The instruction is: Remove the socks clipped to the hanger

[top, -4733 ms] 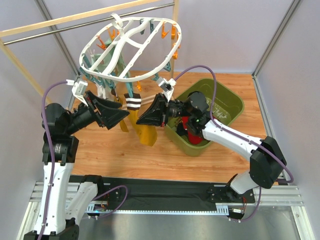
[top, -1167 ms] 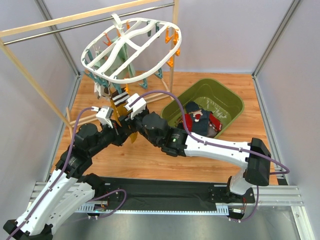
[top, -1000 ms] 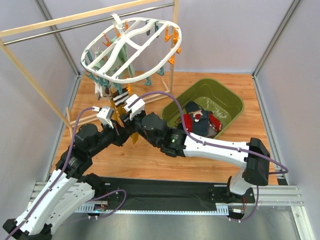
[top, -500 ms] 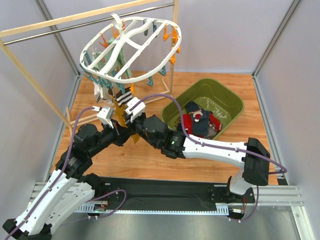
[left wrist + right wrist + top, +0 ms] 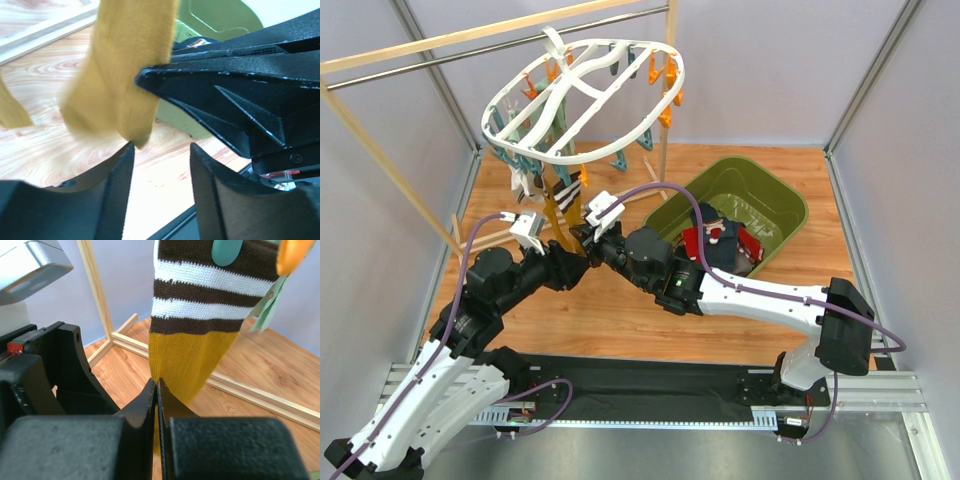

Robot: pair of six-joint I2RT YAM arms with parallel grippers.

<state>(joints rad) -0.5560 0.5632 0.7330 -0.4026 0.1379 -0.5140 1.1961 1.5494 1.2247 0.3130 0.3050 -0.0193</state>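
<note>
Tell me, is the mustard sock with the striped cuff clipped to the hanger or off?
Clipped: the mustard sock hangs down, a teal clip gripping its striped cuff.

Reaching inward with the left arm [image 5: 470,310] and the right arm [image 5: 750,295], tips almost nose to nose. On the left gripper [image 5: 162,165], fingers [image 5: 117,195] parted with a clear gap. On the right gripper [image 5: 156,385], pressed flat together, crossing just above the left tips.

The sock [image 5: 192,360] is mustard with brown and white stripes, the hanger [image 5: 560,155] white, the bin [image 5: 790,215] olive.
</note>
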